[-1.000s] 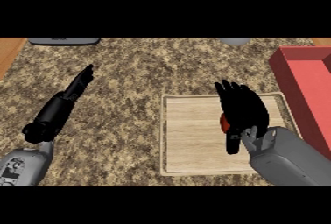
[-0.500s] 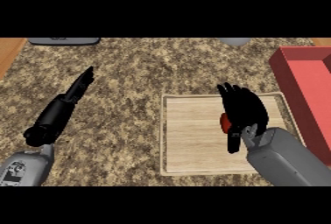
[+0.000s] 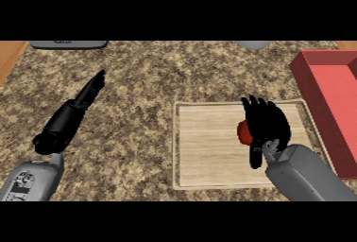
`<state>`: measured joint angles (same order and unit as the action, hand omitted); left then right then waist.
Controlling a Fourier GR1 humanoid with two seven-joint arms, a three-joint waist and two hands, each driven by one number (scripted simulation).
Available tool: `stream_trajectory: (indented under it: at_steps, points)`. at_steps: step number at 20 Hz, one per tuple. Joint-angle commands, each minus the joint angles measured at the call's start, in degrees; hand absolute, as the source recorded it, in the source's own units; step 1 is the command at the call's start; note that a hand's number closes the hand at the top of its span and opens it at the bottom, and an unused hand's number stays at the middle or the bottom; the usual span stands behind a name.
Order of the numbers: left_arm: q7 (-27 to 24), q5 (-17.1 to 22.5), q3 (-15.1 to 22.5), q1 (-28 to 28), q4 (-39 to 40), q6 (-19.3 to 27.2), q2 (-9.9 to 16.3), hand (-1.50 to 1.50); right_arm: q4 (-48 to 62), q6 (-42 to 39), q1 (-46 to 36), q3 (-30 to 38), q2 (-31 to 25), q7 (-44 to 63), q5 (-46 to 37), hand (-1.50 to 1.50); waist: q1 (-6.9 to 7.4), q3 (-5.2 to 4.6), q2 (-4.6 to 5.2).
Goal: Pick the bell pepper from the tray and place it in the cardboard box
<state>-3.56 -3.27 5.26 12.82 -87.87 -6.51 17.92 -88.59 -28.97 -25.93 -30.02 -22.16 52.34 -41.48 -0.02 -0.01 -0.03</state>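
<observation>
A red bell pepper (image 3: 243,133) lies on the pale wooden tray (image 3: 206,142), right of its middle. My right hand (image 3: 267,124) covers the pepper from above and from the right. Its fingers stretch straight toward the tray's far edge and its thumb points down just near of the pepper, so only the pepper's left side shows. A red open box (image 3: 326,94) stands just right of the tray. My left hand (image 3: 89,92) rests open over the speckled counter at the left, fingers straight and holding nothing.
A dark grey flat object (image 3: 68,44) lies at the far left edge and a light grey one (image 3: 252,45) at the far middle. A wooden strip (image 3: 10,57) borders the counter on the left.
My right hand has drawn back slightly toward me over the tray, staying on the pepper. The left arm has barely shifted.
</observation>
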Motion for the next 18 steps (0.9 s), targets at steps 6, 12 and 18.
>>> stream_trajectory:
  at_steps: [6,12,18]
  points:
    - [-0.45,-3.27,-0.22,-0.77,-0.2,-0.99,-2.68,0.0,3.62,-0.49,2.01,4.48,-1.58,-12.79,-4.57,1.5,0.05,0.02,0.03]
    - [-3.02,-2.76,-2.99,-5.0,-2.16,-2.93,-0.75,0.0,7.16,9.28,2.21,0.46,0.65,-18.22,-13.91,1.5,0.34,0.02,0.04]
    - [3.04,-1.73,-4.25,3.25,0.75,-4.67,-1.7,0.0,8.23,11.86,-0.99,0.12,3.52,-21.05,-19.42,1.5,0.11,0.02,0.08]
